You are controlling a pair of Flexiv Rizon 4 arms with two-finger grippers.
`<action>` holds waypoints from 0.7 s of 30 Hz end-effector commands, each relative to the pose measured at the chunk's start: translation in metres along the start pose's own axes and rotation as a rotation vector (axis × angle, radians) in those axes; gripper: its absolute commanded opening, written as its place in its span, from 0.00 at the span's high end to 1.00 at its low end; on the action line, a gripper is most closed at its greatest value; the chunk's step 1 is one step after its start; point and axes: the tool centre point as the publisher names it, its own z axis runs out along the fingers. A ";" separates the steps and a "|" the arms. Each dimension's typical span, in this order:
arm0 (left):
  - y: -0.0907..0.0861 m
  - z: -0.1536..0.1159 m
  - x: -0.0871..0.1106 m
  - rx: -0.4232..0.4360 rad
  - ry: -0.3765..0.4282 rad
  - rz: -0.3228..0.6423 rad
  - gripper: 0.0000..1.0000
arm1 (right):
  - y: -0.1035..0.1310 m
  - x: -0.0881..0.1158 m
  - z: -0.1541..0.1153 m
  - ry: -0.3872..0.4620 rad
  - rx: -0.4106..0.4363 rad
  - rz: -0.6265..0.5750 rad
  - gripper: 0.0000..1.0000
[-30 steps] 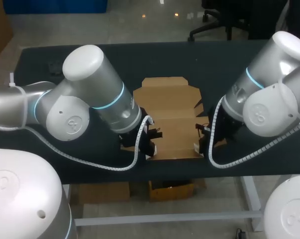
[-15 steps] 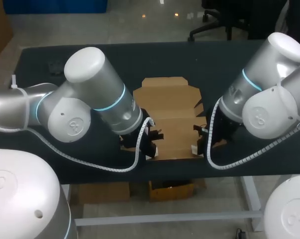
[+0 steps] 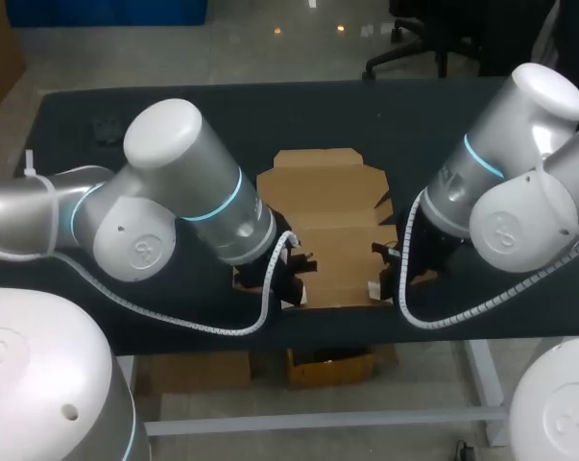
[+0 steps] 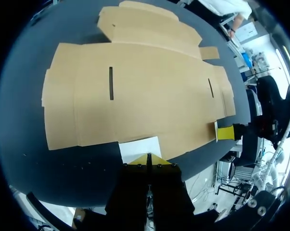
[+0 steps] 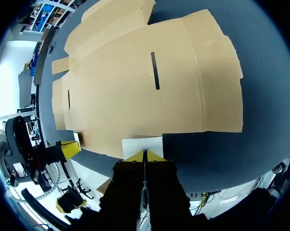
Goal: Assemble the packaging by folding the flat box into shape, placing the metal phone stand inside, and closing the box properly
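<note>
The flat brown cardboard box [image 3: 327, 226] lies unfolded in the middle of the black table [image 3: 126, 106]. My left gripper [image 3: 291, 293] is at its near left corner and my right gripper [image 3: 385, 283] at its near right corner. In the left wrist view the left gripper [image 4: 148, 159] is shut, its yellow tips together at the edge of a white flap [image 4: 140, 147] of the box [image 4: 145, 91]. The right gripper [image 5: 145, 155] is likewise shut at a white flap [image 5: 142, 143] of the box [image 5: 149, 86]. Whether either flap is pinched I cannot tell. No metal phone stand shows.
A small dark object [image 3: 107, 130] lies at the table's far left. The near table edge [image 3: 337, 322] runs just in front of both grippers. Each wrist view also catches the other gripper's yellow tip [image 4: 225, 132] [image 5: 70, 149] along the box's near edge.
Both arms have shifted slightly inward along the box's near edge. The box has stayed flat and both grippers have stayed shut.
</note>
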 end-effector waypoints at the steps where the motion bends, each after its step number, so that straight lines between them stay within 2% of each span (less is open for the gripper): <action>1: 0.001 0.005 0.000 0.010 -0.004 -0.003 1.00 | 0.001 0.000 0.004 -0.002 0.002 0.001 1.00; 21: 0.001 0.014 -0.005 -0.012 -0.017 -0.014 1.00 | -0.003 -0.004 0.012 0.000 0.019 0.013 1.00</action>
